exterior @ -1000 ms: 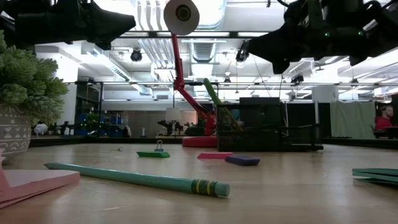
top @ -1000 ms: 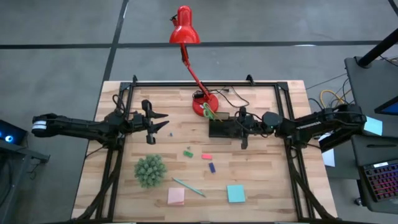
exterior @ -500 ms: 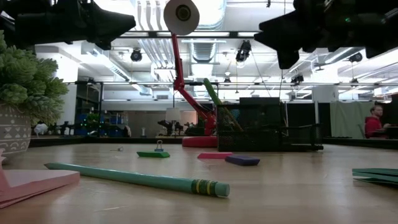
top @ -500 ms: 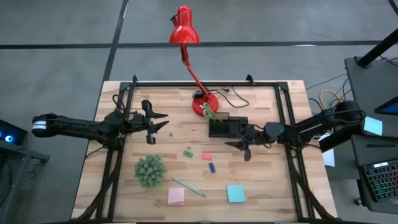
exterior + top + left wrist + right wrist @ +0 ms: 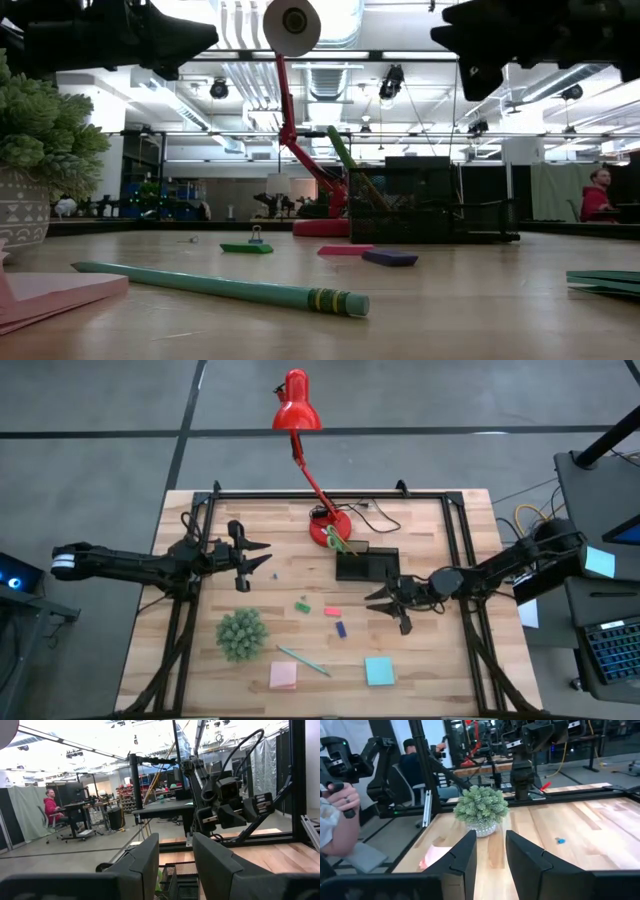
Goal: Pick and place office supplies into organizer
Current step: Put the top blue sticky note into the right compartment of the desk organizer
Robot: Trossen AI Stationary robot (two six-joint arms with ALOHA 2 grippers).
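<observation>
The left tool (image 5: 252,558) is seen at the left half of the counter (image 5: 420,680), raised, with its fingers (image 5: 145,862) parted by a narrow gap and nothing between them. Below it in the high view the potted plant (image 5: 241,633) is found, then the pink pad (image 5: 283,676) and the teal pen (image 5: 303,660) near the front edge. Three small pieces are scattered mid-counter — green (image 5: 302,606), red-pink (image 5: 332,611) and purple (image 5: 341,629). Further right the lamp (image 5: 297,405) is seen, its base (image 5: 328,528) touching the black organizer (image 5: 366,564), from which the green scissors (image 5: 335,541) protrude. The right tool (image 5: 390,603) is held just in front of the organizer, above the counter, its fingers (image 5: 462,857) released to a slim gap — nothing is gripped. The blue pad (image 5: 379,671) lies near the front edge.

From the low view the pen's banded end is shown, and the organizer's mesh wall (image 5: 420,200). A tiny blue speck (image 5: 560,840) on the wood and a person's hand (image 5: 340,795) are given by the right wrist view; a seated person (image 5: 51,810) is shown by the left wrist view.
</observation>
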